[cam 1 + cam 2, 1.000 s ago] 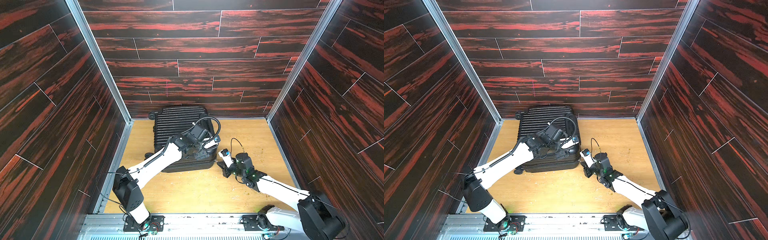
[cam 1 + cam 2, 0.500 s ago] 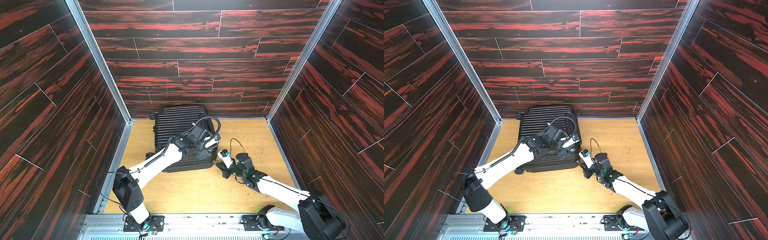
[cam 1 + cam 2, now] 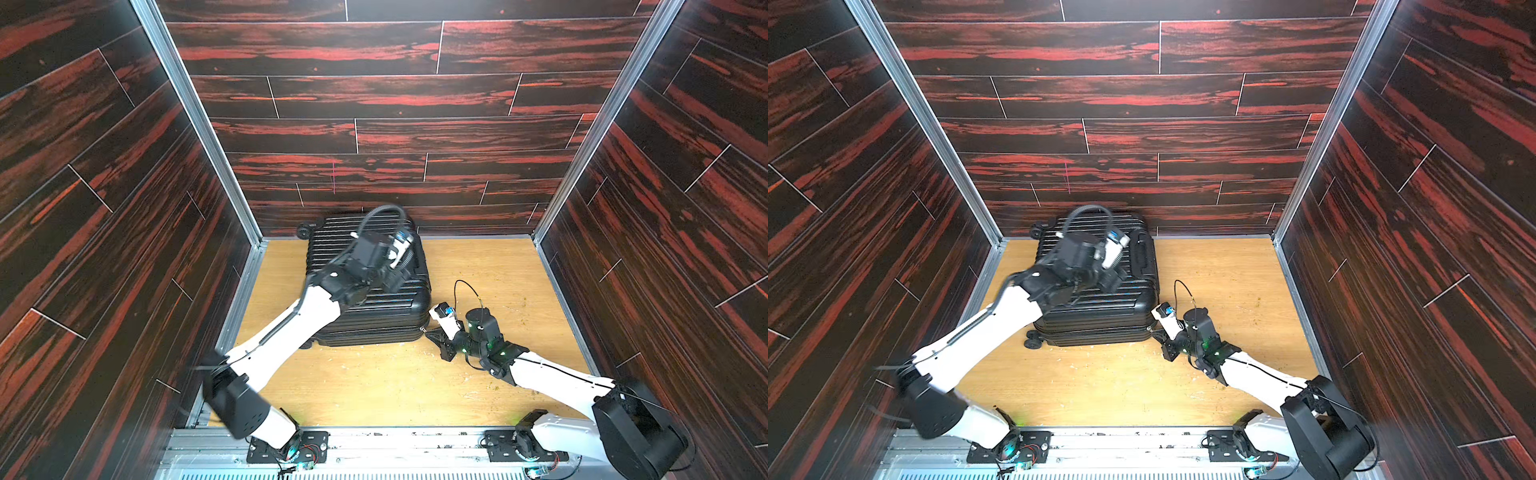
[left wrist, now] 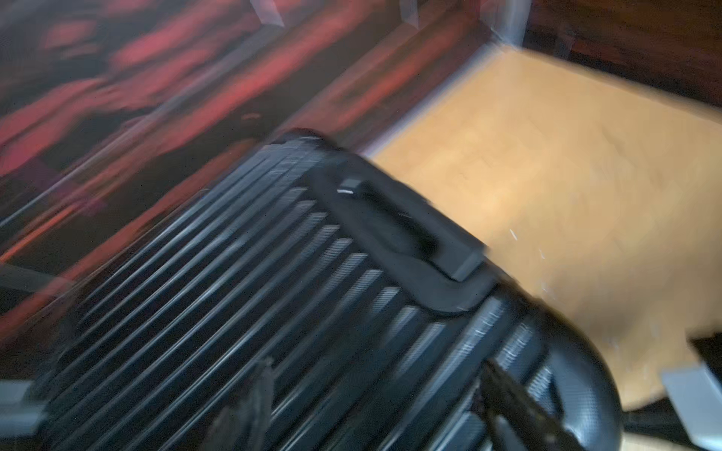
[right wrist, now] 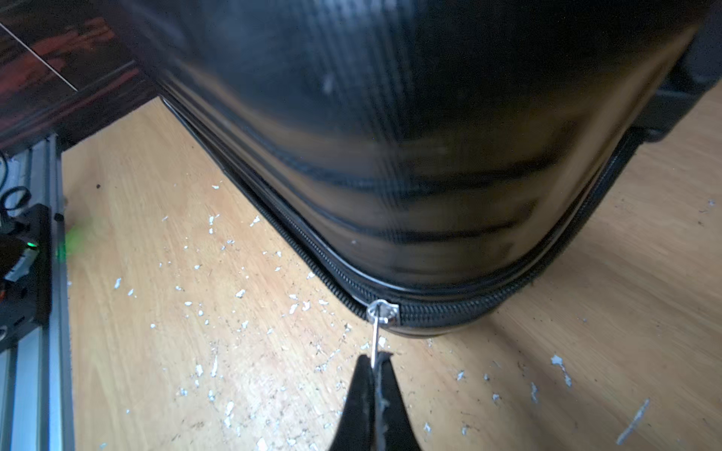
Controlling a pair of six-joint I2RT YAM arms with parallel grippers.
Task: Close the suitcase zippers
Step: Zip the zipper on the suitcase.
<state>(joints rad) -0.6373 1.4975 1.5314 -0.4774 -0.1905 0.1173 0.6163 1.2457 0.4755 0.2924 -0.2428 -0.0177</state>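
The black ribbed suitcase (image 3: 370, 316) (image 3: 1100, 316) lies flat at the back left of the wooden floor, shells together. My left gripper (image 3: 399, 276) (image 3: 1113, 278) hovers open over its ribbed top (image 4: 273, 293), holding nothing; that view is motion-blurred. My right gripper (image 3: 428, 332) (image 3: 1152, 330) is low at the case's front right corner. In the right wrist view it (image 5: 376, 361) is shut on the thin silvery pull tab (image 5: 375, 339) of a zipper slider (image 5: 383, 312). The zipper track (image 5: 449, 312) looks joined on one side of the slider.
Dark red wood-pattern walls (image 3: 124, 249) enclose the floor closely on three sides. An aluminium rail (image 3: 374, 440) with the arm bases runs along the front. White flakes (image 5: 211, 304) litter the floor. A moulded handle (image 4: 402, 230) sits on the case's side, and caster wheels (image 3: 1032, 343) stick out at its left.
My left arm has risen and swung toward the back wall over the suitcase, gripper still open. The right gripper has shifted slightly left and nearer at the corner, still shut on the tab.
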